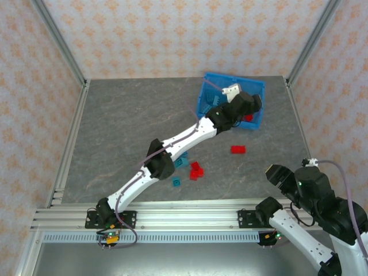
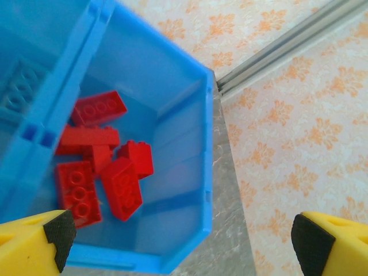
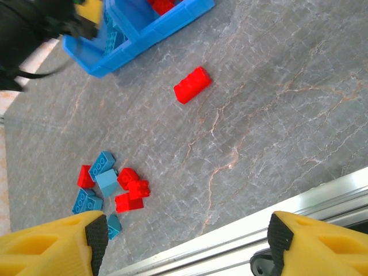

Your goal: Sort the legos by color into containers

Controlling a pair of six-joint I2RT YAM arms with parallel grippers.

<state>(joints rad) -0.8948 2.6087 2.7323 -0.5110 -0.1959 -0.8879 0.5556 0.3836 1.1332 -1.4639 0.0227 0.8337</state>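
the left pincer [image 2: 184,240] hangs apart and empty over the bin's [image 2: 208,149] red side. a lone red brick [image 1: 238,149] lies just in front of the bin, long axis left-to-right, nearer the right pincer [image 3: 190,237], which is also apart.

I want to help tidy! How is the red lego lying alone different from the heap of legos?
The lone red lego lies by itself; the heap has several bricks bunched together. The lone lego is all red; the heap mixes red and teal-blue. The lone lego lies nearer the blue bin than the heap. Both sit on the table, outside the bin.
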